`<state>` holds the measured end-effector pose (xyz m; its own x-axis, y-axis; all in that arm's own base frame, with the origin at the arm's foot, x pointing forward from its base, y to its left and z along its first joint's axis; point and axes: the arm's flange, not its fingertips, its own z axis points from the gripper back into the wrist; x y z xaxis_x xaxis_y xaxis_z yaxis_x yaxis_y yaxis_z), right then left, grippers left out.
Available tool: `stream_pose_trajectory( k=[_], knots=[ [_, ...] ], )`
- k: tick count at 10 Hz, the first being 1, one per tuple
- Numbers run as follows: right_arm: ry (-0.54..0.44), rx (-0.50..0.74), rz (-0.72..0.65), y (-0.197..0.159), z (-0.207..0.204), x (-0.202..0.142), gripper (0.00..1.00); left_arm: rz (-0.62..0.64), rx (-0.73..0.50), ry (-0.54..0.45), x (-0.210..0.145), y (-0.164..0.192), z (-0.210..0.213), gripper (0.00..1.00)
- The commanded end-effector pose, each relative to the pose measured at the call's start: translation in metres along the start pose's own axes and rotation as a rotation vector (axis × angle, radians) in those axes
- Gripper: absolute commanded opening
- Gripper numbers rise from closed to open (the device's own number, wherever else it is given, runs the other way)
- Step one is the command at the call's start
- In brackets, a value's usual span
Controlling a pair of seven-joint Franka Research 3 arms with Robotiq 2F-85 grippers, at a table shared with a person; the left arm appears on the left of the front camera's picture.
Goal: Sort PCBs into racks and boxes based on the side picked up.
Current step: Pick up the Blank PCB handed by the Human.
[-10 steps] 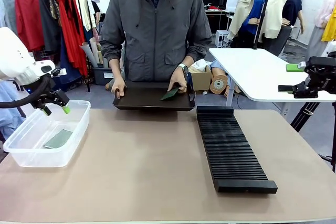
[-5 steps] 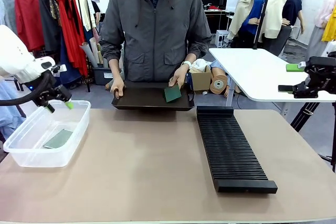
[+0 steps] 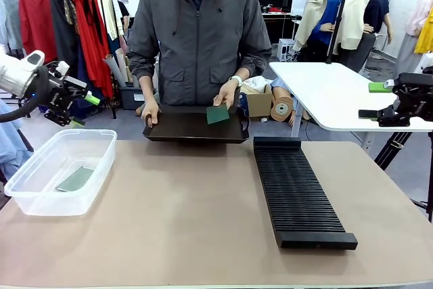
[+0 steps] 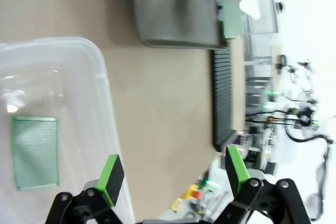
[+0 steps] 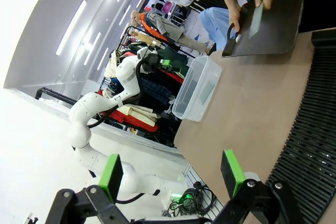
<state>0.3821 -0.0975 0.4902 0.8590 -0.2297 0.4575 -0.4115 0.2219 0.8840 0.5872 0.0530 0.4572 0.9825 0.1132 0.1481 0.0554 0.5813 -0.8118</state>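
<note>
Left gripper: my left gripper (image 3: 84, 111), black with green pads, stands spread as wide as it goes with nothing between the pads; it hangs in the air beyond the far left corner of the box, clear of its rim
Right gripper: my right gripper (image 5: 171, 174) is also spread wide and empty, looking along the table past the rack
Box: the clear colourless plastic tub with rounded corners (image 3: 30, 202) sits at the left of the tan table top (image 3: 189, 228); one pale green rectangular circuit board (image 3: 75, 179) lies flat on its floor
Rack: the long narrow black ribbed plastic rack (image 3: 298, 194) lies on the right half of the table, and every slot I can see is bare
Board on offer: a darker green square circuit board (image 3: 218, 114) is held up by the person's hand (image 3: 226, 95) over the right end of the shallow smooth black tray (image 3: 183, 128); the person's other hand (image 3: 150, 111) grips the tray's left end
Done: I judge one board sorted, into the box; none into the rack
Left: the offered board has yet to be taken and placed; the tray floor looks bare otherwise, so I cannot tell how many more will come
</note>
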Motion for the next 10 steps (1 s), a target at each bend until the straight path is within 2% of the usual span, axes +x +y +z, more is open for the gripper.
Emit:
stream_pose_trajectory(
  k=[1,3,6,7,8,9,10],
  knots=[
    [-0.003,0.008,0.002,0.002,0.0,0.001,1.0,0.072,-0.169,0.017,0.004,0.013,0.012,1.0],
    [-0.003,0.008,0.002,0.002,0.0,0.001,1.0,0.094,-0.315,-0.017,-0.002,0.023,0.025,1.0],
    [-0.003,0.008,0.002,0.002,0.0,0.001,1.0,0.098,-0.389,-0.071,-0.02,0.026,0.042,1.0],
    [-0.003,0.008,0.002,0.002,0.0,0.001,1.0,0.104,-0.42,-0.056,-0.021,0.026,0.045,1.0],
    [-0.003,0.008,0.002,0.002,0.0,0.001,1.0,0.115,-0.429,-0.032,-0.022,0.028,0.044,1.0],
    [-0.003,0.008,0.002,0.002,0.0,0.001,1.0,0.061,-0.419,-0.044,-0.021,0.028,0.039,1.0],
    [-0.003,0.008,0.002,0.002,0.0,0.001,1.0,0.122,-0.392,-0.042,-0.015,0.028,0.045,1.0]
  ],
)
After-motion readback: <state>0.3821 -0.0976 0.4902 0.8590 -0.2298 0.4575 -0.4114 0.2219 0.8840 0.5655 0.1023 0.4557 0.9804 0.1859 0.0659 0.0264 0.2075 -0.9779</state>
